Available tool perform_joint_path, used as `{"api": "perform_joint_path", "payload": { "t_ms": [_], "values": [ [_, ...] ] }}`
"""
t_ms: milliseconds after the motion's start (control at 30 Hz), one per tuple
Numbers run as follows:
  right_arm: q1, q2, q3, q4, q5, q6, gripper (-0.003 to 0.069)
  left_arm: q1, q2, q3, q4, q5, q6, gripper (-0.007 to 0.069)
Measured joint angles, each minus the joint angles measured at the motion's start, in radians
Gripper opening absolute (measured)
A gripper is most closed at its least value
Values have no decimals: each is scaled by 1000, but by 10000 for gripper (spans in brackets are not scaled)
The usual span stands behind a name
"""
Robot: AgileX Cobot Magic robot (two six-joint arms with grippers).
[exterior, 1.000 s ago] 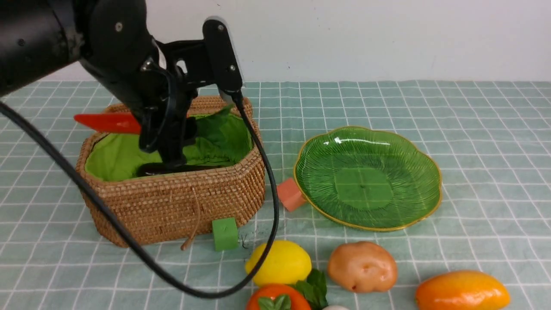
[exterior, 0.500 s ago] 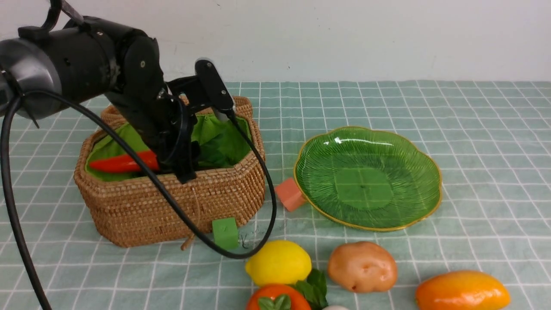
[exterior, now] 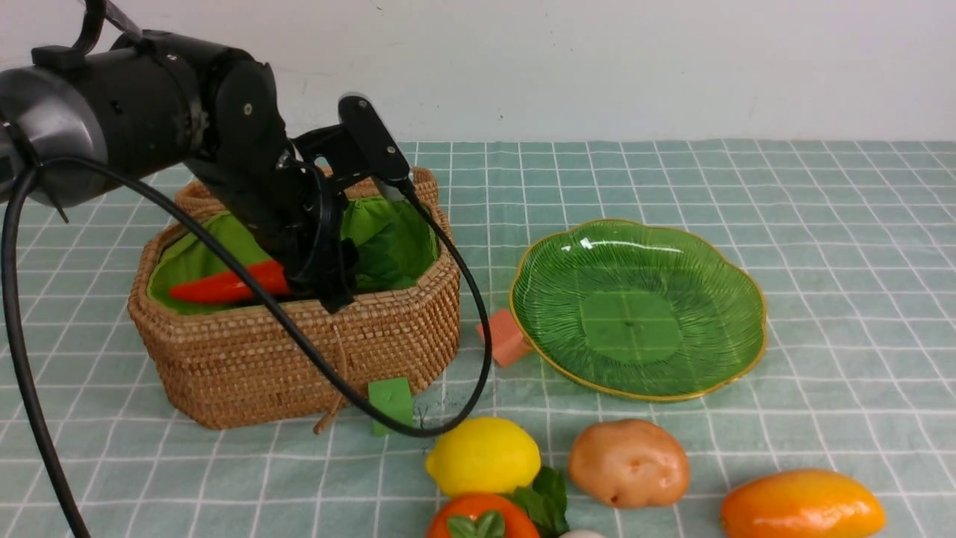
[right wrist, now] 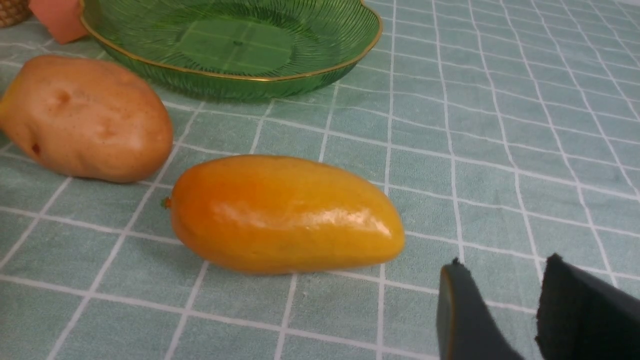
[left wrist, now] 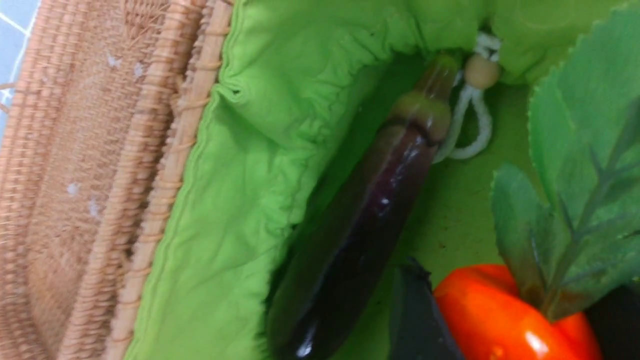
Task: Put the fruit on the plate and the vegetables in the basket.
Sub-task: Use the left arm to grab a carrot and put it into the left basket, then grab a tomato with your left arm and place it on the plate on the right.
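Jaws of the left gripper clamp one red pepper inside the basket, beside one eggplant. On the right gripper they stand apart, holding nothing. One lemon, one persimmon, one mango and one potato lie near the plate.

Front view: the left arm, black, comes in from 10 o'clock and slants down toward 4 o'clock, wrist pitched steeply down. Its cable loops off toward 5 o'clock. The left gripper points down, fingers clamped on either side of the red pepper at its leafy end. The right gripper shows only on its own wrist camera: two dark fingertips parted by a narrow gap.
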Motion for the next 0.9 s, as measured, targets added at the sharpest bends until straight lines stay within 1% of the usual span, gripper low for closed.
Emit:
{"api": "perform_joint_path", "payload": {
  "t_ms": [200,300,367,400,433,500,533,567,600,633,733,767,800,833,900],
  "values": [
    [0,0,0,0,0,0,241,0,0,0,-6,-8,-12,378],
    [0,0,0,0,0,0,241,0,0,0,-7,-15,-30,417],
    [0,0,0,0,0,0,241,0,-3,0,-6,-7,-38,516],
    [0,0,0,0,0,0,241,0,-4,0,-6,-7,-38,516],
    [0,0,0,0,0,0,241,1,-16,0,-4,2,-39,590],
    [0,0,0,1,0,0,241,5,-47,0,-4,27,-41,646],
    [0,0,0,1,0,0,241,5,-54,0,-5,35,-41,652],
    [0,0,0,1,0,0,241,5,-95,0,-6,75,-41,664],
    [0,0,0,0,0,0,241,5,-95,0,-6,75,-41,664],
    [0,0,0,0,0,0,241,5,-121,0,-13,113,-41,666],
    [0,0,0,0,0,0,241,5,-216,0,-96,313,-57,648],
    [0,0,0,1,0,0,241,5,-252,0,-154,397,-97,633],
    [0,0,0,1,0,0,241,5,-274,0,-197,430,-145,622],
    [0,0,0,1,0,0,241,5,-285,0,-223,442,-181,613],
    [0,0,0,1,0,0,241,5,-310,3,-324,459,-336,590]
  ]
}}
